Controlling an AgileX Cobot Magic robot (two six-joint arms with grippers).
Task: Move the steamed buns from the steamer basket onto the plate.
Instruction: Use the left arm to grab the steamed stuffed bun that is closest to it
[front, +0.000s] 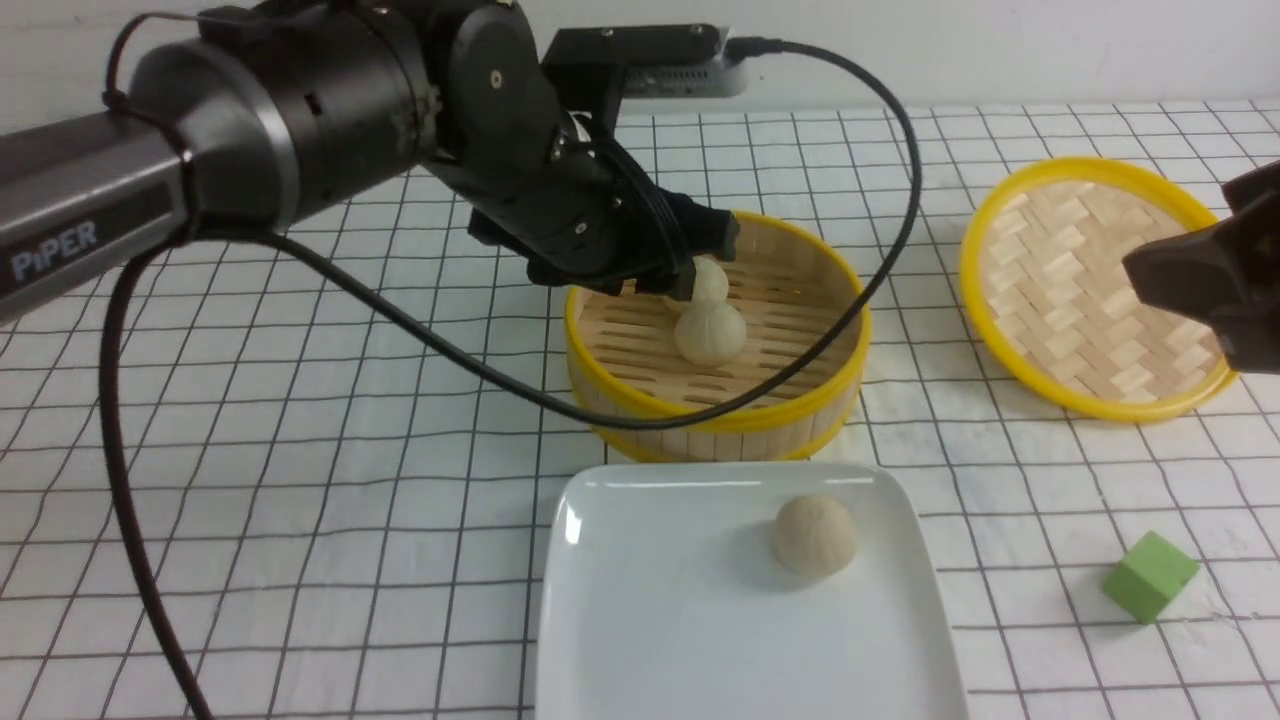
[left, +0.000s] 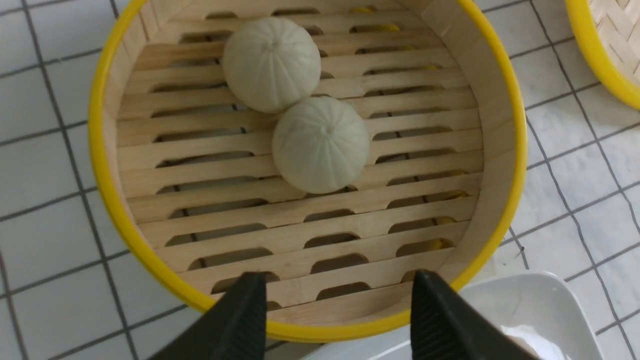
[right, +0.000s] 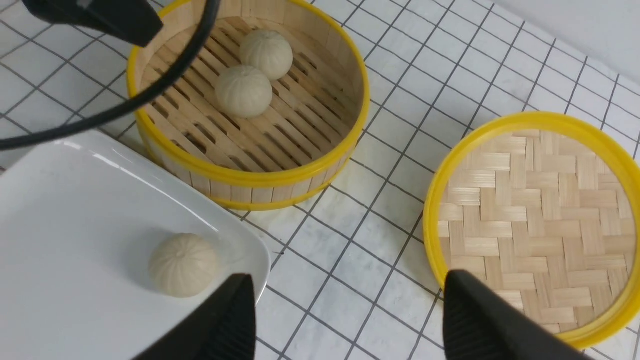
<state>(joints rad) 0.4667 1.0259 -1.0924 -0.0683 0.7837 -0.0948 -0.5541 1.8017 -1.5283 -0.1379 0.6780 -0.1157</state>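
**Two buns in the basket, one on the plate – both grippers empty**

A black cable (front: 400, 320) sags from the left arm and crosses the near rim of the steamer basket (front: 720, 435) in the front view. The left gripper (left: 337, 274) hangs over the basket's far left side. Its dark fingers (front: 700, 240) cover part of the farther bun (left: 271, 64). The jaws stand wide apart with nothing between them.

The nearer bun (left: 320, 144) touches the farther one, and both sit left of the basket's middle on a floor of pale wooden slats with slots between. The wall is upright strips of the same wood, bound by glossy yellow rims. The buns are round, matte and off-white, with faint pleats running down from the top.

The third bun (front: 815, 535) lies on the plate (front: 650, 620), toward its far right. The plate is glossy white and square with rounded corners. It lies just near of the basket; whether the two touch cannot be told.

To the right, well apart from the basket, lies a shallow yellow-rimmed lid (front: 1080, 290) of herringbone weave. The right gripper (right: 347, 276) hovers in front of its right edge – also spread wide and holding nothing. A small green cube (front: 1150, 577) sits on the white, dark-gridded cloth (front: 300, 500), right of the plate.
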